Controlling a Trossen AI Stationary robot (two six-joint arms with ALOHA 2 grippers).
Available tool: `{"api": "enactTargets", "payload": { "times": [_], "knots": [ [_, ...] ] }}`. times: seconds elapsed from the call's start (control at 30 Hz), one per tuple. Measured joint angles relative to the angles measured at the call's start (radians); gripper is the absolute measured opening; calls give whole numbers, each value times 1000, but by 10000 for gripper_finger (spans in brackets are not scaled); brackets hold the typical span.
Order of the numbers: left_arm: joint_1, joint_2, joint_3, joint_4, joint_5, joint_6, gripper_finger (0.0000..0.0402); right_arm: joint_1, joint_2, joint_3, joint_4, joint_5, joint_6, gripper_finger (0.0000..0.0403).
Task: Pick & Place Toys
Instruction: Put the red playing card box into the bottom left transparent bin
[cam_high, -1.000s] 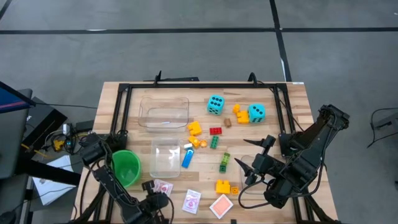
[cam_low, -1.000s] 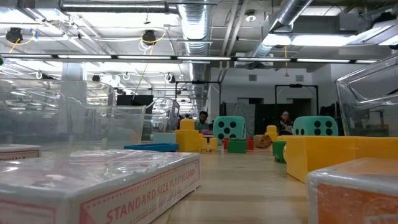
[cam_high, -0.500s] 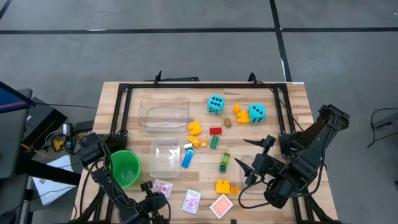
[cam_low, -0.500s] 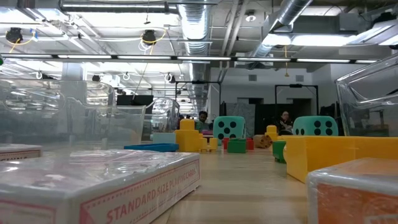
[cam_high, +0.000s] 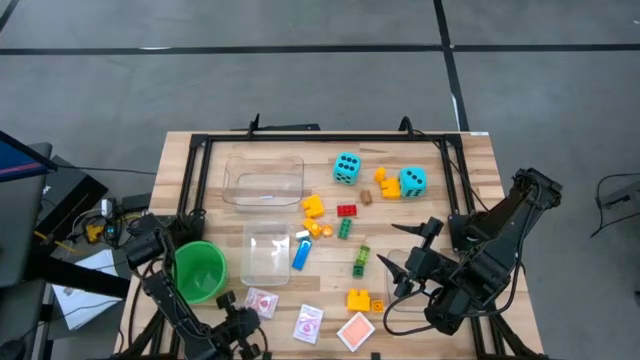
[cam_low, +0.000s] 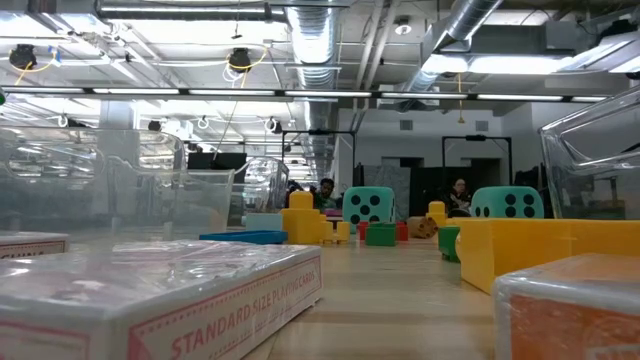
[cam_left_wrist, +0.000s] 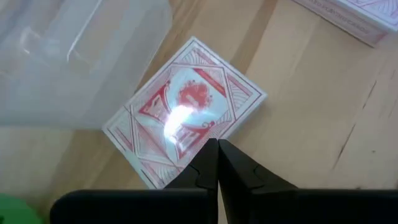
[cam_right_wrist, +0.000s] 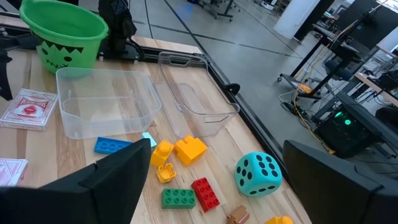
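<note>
A: Where is the left gripper (cam_left_wrist: 217, 163) at this moment?

B: It is at the near left corner of the wooden slatted table (cam_high: 480, 170), beside the green plastic cup (cam_high: 198, 270). Its two dark fingers are pressed together, clenched on nothing. The tips are just over the edge of a red-and-white pack of playing cards (cam_left_wrist: 185, 111), which lies flat next to the small clear plastic bin (cam_high: 266, 252).

A: And the right gripper (cam_high: 402, 256)?

B: It is over the right side of the table, with fingers spread wide, released and empty.

A: Where are the other toys?

B: Two cyan foam dice with black dots (cam_high: 347, 168) are at the far side, with orange plastic bricks (cam_high: 385, 183) between them. The red brick (cam_high: 346, 210), the green bricks (cam_high: 360, 261) and the blue brick (cam_high: 301, 254) lie in the middle. A yellow brick (cam_high: 359, 299) and two more card packs (cam_high: 308, 324) are near the front edge. The larger clear bin (cam_high: 264, 179) stands at the far left.
</note>
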Motion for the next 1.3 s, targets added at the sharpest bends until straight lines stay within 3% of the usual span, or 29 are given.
{"api": "enactTargets", "payload": {
  "times": [0.23,0.67,0.9,1.03,1.3],
  "knots": [
    [-2,0,-8,-1,-63,-74,0,0,0,0,0,0,0,356],
    [-2,0,-65,114,-70,-107,0,0,0,0,0,0,0,356],
    [-14,0,-65,134,-37,-107,0,0,0,0,0,0,1,356],
    [-23,1,-66,154,50,-107,0,0,0,0,1,0,2,356],
    [-37,1,-65,160,123,-106,0,0,0,0,1,0,8,356]
  ]
}}
